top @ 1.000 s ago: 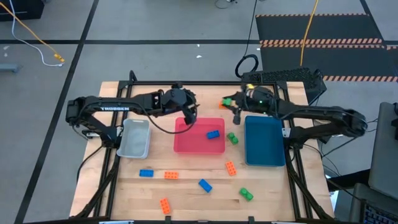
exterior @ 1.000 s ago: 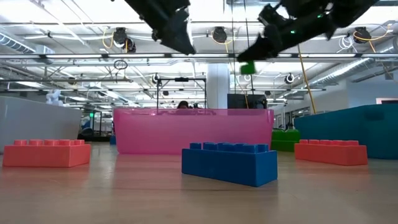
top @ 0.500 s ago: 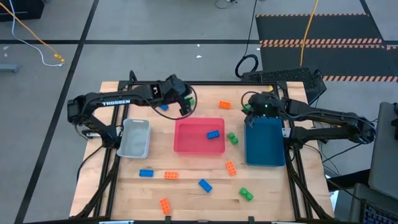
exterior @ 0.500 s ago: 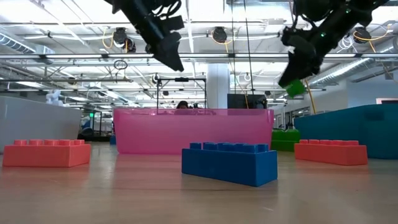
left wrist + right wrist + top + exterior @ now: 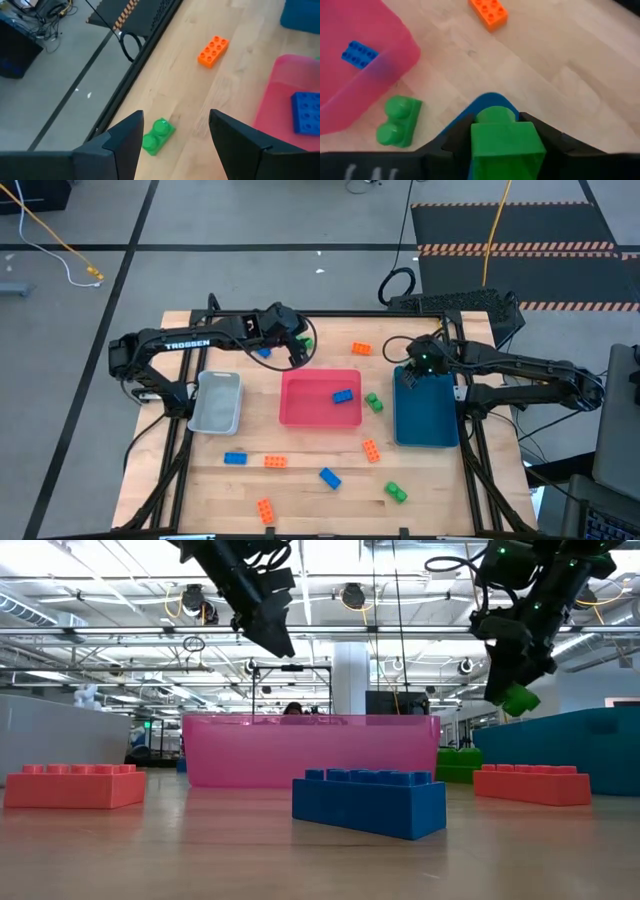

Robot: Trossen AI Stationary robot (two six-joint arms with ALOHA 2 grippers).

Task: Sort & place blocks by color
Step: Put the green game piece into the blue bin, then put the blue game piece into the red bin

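My right gripper (image 5: 420,368) hangs over the far left corner of the teal tray (image 5: 428,420), shut on a green block (image 5: 504,142) that also shows in the low view (image 5: 520,698). My left gripper (image 5: 296,352) is open above the far part of the table, just beyond the pink tray's far left corner. Its fingers (image 5: 127,137) frame a green block (image 5: 157,135) lying on the wood below, untouched. A blue block (image 5: 344,395) lies in the pink tray. An orange block (image 5: 361,348) and a blue block (image 5: 262,352) lie nearby. My right gripper pinches the green block by two opposite sides (image 5: 479,145) between its two fingers. The fingers slant steeply down from above. The block is lifted clear, one round stud (image 5: 495,115) pointing forward past the fingertips, with the teal tray's corner (image 5: 490,100) right below it.
Loose blocks lie on the near half of the table: blue (image 5: 235,458), orange (image 5: 275,462), blue (image 5: 330,477), orange (image 5: 265,509), green (image 5: 396,493), orange (image 5: 371,450). Another green block (image 5: 374,401) lies between the pink and teal trays.
My right gripper has carried the green block from the far middle of the table toward the right edge, tipping its fingers downward and sinking over the teal tray's far left corner. My left gripper has drawn back from over the pink tray toward the far edge, then kept still.
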